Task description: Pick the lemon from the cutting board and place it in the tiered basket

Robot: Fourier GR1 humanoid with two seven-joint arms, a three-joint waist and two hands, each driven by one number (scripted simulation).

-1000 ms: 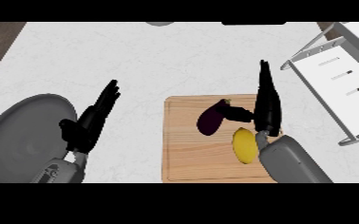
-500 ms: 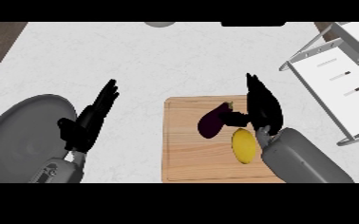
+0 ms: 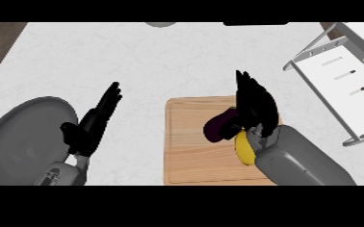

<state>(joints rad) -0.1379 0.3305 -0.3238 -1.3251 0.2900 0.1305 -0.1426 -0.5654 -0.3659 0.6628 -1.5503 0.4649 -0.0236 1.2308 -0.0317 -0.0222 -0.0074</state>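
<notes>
Resting fingers-up at the view's left, the left hand [image 3: 92, 125] is lying open and holding nothing beside a grey plate [image 3: 32, 134] on the counter [image 3: 177, 62]. Further right, the cutting board [image 3: 195, 166] is carrying a dark purple eggplant [image 3: 219, 126] and the lemon [image 3: 244, 149], which are lying just beside each other, perhaps touching. Over them the right hand [image 3: 254, 107] is hanging with its fingers spread fairly wide and nothing in it; it is hiding the lemon's upper end. To do this step well, the hand probably needs to be coming down on the lemon's side away from the eggplant, so that the fingers are curling round the yellow fruit alone and not nudging its neighbour. At the far right the tiered basket [image 3: 321, 60] is waiting, well apart from the board.
</notes>
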